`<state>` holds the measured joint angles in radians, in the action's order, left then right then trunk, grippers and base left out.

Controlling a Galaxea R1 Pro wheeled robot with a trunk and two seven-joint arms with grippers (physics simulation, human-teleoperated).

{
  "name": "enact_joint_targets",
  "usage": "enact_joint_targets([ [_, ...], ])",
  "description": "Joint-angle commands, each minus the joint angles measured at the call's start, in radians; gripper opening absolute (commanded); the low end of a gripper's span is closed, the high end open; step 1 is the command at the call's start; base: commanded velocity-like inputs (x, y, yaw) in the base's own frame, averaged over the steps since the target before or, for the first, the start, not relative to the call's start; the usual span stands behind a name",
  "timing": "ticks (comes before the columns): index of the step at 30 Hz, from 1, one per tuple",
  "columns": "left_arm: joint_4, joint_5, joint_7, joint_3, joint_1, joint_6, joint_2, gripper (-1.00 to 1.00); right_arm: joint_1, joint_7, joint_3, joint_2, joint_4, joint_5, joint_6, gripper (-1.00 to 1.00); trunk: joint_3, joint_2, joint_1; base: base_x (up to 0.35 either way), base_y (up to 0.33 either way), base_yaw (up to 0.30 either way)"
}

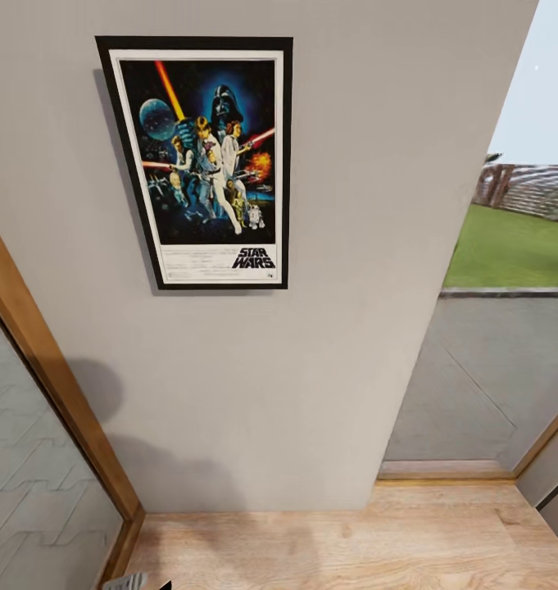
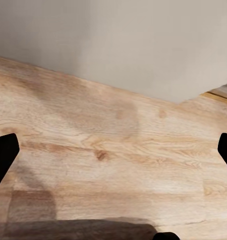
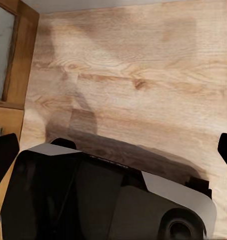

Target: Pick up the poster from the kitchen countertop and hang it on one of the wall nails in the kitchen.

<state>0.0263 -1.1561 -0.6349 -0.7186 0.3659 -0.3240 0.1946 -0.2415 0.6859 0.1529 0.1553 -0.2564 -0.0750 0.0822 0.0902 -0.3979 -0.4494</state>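
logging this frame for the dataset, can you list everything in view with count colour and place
poster: 1, black frame, white border, dark blue artwork, flat against the wall, upper left in the head view
wall: 1, pale grey, straight ahead, meets the floor
floor: 1, pale wood, under the wall
wooden frame: 1, light brown, edges a glass panel left of the wall
glass doors: grey paving and green grass beyond, right of the wall
robot base: 1, black and grey, over the floor
left end effector: 1, black fingertips wide apart, empty
right end effector: 1, black fingertips wide apart, empty

Matt pale grey wall (image 1: 328,344), grained pale wood floor (image 2: 118,165), poster (image 1: 203,160) glossy-printed within a black frame.
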Motion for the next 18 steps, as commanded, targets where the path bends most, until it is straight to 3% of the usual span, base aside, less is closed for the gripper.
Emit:
enact_joint_targets([
  [1, 0.0, -0.007, -0.002, -0.008, 0.001, -0.004, 0.0, 1.0, -0.001, 0.002, 0.006, -0.001, 0.001, -0.008, 0.005, 1.0, 0.002, -0.002, -0.001, 0.0, 0.0, 0.0],
  [18, 0.0, -0.007, -0.002, -0.008, 0.001, -0.004, 0.0, 1.0, -0.001, -0.034, 0.006, -0.006, 0.007, -0.008, 0.005, 1.0, -0.022, -0.002, -0.001, 0.0, 0.0, 0.0],
])
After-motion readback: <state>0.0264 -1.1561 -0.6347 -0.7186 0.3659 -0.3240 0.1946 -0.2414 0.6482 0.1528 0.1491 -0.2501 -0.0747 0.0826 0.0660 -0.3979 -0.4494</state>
